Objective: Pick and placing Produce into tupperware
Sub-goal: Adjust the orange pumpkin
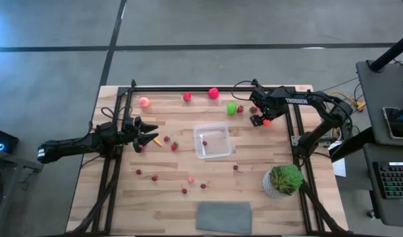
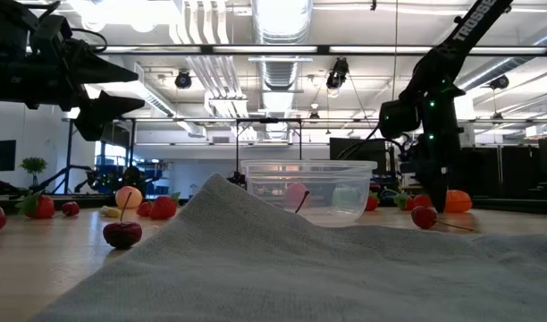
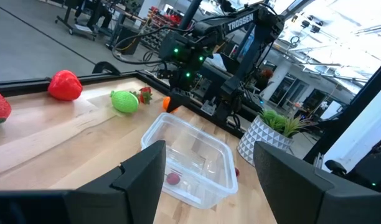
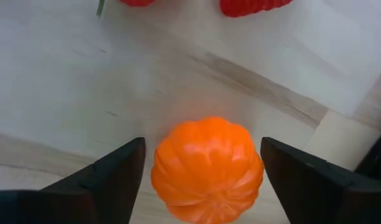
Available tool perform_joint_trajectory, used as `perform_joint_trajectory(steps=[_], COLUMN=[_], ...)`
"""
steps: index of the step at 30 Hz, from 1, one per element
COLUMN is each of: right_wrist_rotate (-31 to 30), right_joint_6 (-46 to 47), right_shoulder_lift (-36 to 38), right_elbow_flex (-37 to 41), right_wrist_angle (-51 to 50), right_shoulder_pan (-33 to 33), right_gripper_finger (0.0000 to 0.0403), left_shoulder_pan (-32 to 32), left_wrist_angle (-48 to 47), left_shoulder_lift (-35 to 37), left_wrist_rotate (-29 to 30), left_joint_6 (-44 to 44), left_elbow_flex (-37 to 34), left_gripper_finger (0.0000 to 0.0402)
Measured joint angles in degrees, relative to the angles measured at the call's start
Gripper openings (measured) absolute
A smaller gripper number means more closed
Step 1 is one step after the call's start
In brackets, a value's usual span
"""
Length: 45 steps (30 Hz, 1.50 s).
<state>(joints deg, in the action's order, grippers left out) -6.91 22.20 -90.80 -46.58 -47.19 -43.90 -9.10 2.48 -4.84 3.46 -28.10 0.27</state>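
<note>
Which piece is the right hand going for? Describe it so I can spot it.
Start at the clear tupperware mid-table, then look toward the far right corner, where the right hand hovers open. Between its fingers sits an orange pumpkin: ribbed and round, the only orange piece there beside red strawberries.

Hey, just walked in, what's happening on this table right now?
The right gripper is down at the table's far right side, open around an orange pumpkin-like piece, not yet closed on it. The left gripper waits open at the left side. The clear tub in the middle holds one small red berry; other produce lies scattered around.
</note>
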Motion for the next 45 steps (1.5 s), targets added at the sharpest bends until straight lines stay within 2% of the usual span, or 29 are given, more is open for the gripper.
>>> perform_joint_trajectory(steps=[10,17,22,28,34,45], right_wrist_rotate=[0.76,6.94,10.57,7.28,5.75,3.76], right_joint_6=[0.32,2.43,4.19,7.82,8.69,6.42], right_shoulder_lift=[-0.09,3.50,9.11,14.97,16.73,15.45], right_elbow_flex=[0.29,0.63,-0.62,-3.17,-3.19,-1.54], right_wrist_angle=[-1.30,-2.65,-2.06,-1.87,-2.74,-4.14], right_shoulder_pan=[-0.04,1.51,6.25,11.14,10.03,8.62], right_gripper_finger=[0.0247,0.0251,0.0256,0.0254,0.0249,0.0252], left_shoulder_pan=[0.01,0.00,0.01,0.00,0.00,0.00], left_wrist_angle=[0.00,0.00,0.02,0.00,0.01,0.02], left_shoulder_lift=[0.00,0.00,0.00,0.00,0.00,0.00], left_wrist_rotate=[0.00,-0.01,0.00,0.00,0.00,0.13], left_joint_6=[0.00,0.00,-0.02,-0.01,-0.02,-0.02], left_elbow_flex=[0.00,0.00,0.00,0.00,0.00,0.00], left_gripper_finger=[0.0228,0.0228,0.0228,0.0228,0.0228,0.0228])
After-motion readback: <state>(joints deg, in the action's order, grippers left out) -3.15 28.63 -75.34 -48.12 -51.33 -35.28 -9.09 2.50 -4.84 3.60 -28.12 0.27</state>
